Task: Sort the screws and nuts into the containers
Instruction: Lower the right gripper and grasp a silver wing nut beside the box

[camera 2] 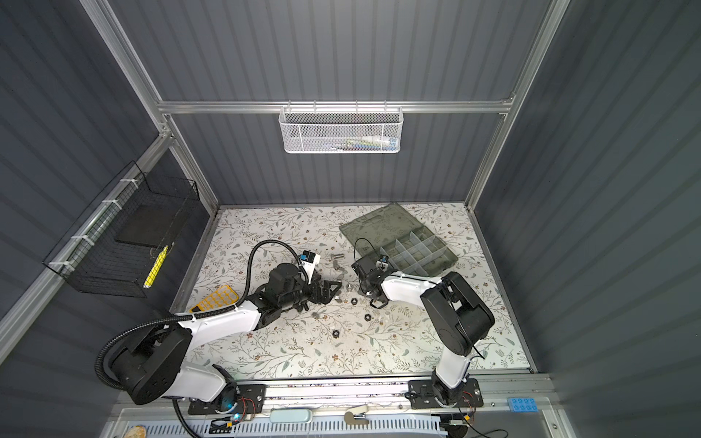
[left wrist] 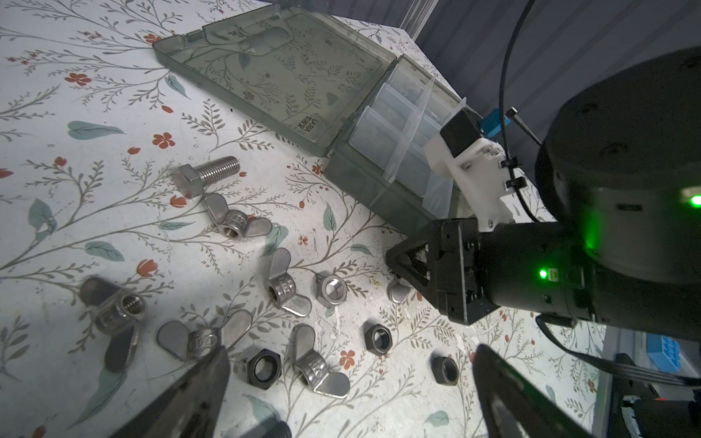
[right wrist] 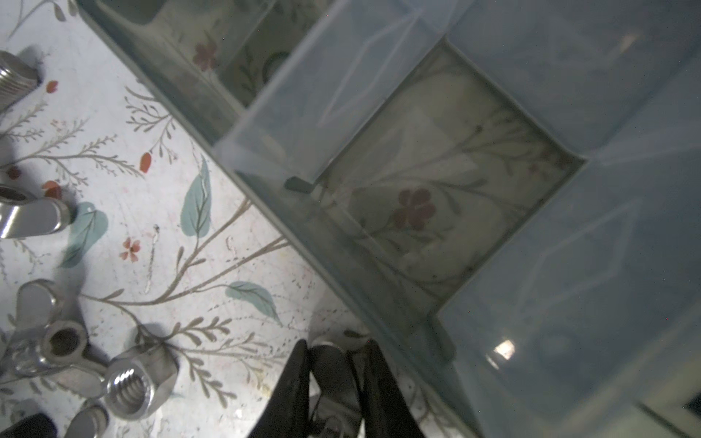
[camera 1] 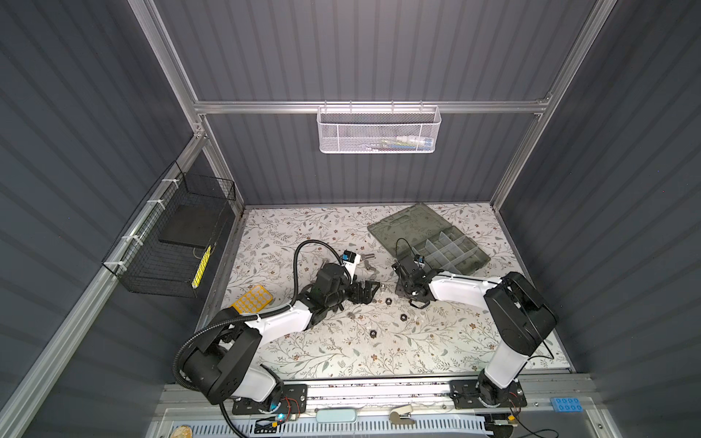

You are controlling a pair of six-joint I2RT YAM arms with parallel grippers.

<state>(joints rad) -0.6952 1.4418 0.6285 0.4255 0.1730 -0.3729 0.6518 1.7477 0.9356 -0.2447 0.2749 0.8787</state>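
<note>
By my reading the sorting was barely started. The hex bolt [left wrist: 206,176], wing nuts [left wrist: 288,284], silver hex nut [left wrist: 332,290] and black hex nuts [left wrist: 263,366] lay loose on the surface [left wrist: 113,94] near the organizer case [left wrist: 364,186], and its nearest compartment [right wrist: 447,189] looked empty. The right pincer [right wrist: 335,343] was clamped on a silver wing nut [right wrist: 328,360] just beside the case wall. The left pincer [left wrist: 351,349] hung wide apart over the scatter. Only the right wrist view showed that grip closely. In both top views the silver pieces nearly vanished into the floral pattern.
</note>
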